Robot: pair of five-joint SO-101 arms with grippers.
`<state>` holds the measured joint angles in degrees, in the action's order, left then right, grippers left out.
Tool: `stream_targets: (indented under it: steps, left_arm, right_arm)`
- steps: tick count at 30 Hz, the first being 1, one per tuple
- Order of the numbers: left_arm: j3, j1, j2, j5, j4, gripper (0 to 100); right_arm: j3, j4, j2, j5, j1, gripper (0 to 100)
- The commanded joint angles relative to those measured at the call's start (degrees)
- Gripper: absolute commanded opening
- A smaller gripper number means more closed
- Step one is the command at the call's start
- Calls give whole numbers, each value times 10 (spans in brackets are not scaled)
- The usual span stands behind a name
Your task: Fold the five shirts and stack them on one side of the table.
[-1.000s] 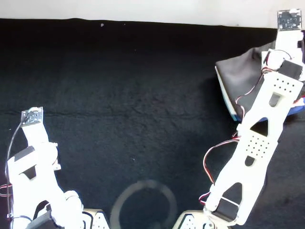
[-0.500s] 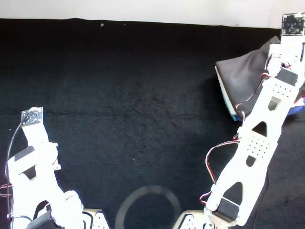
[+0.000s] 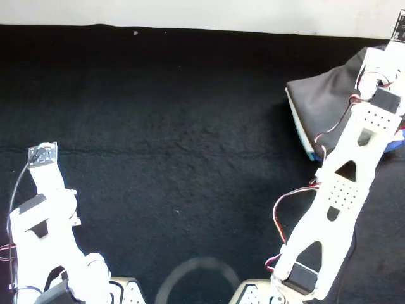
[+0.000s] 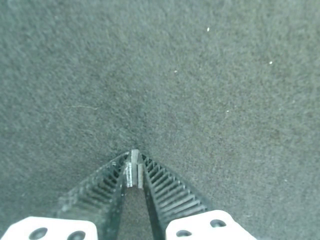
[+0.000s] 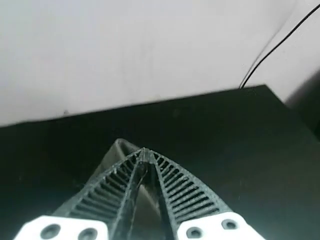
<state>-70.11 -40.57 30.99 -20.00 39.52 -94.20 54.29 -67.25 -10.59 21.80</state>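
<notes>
A pile of folded shirts sits at the far right corner of the black-covered counter [image 3: 177,126], with a grey shirt [image 3: 319,101] on top and white and blue edges [image 3: 308,149] showing beneath it on the near side. How many garments the pile holds cannot be counted from here.

The right arm [image 3: 345,183] stretches across the pile toward the back edge. The right gripper [image 5: 144,152] has its ribbed fingers pressed together, and it holds nothing. It points toward the pale wall [image 5: 125,50].

The left arm [image 3: 44,209] is drawn back at the near left, well apart from the pile. The left gripper [image 4: 133,160] is closed on nothing and points down at bare cloth, which leaves the middle of the counter open.

No unfolded shirt lies on the open counter, so the job looks close to finished. What seems left is to tidy the top shirt. A careless pull could drag the layers out of line or off the back edge.
</notes>
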Motion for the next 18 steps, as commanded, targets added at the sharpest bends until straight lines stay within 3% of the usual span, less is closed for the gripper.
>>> stream_targets:
  steps: [1,5,9,18]
  left_arm:
    - [-1,11,8,-6,-10,8]
    - [-1,11,8,-6,-10,8]
    - [-1,11,8,-6,-10,8]
    - [-1,11,8,-6,-10,8]
  right_arm:
    - [-68,124,103,5,-20,6]
    - [-67,236,133,4,-26,6]
    - [-57,256,118,4,-15,6]
    - [-50,60,-25,4,69,6]
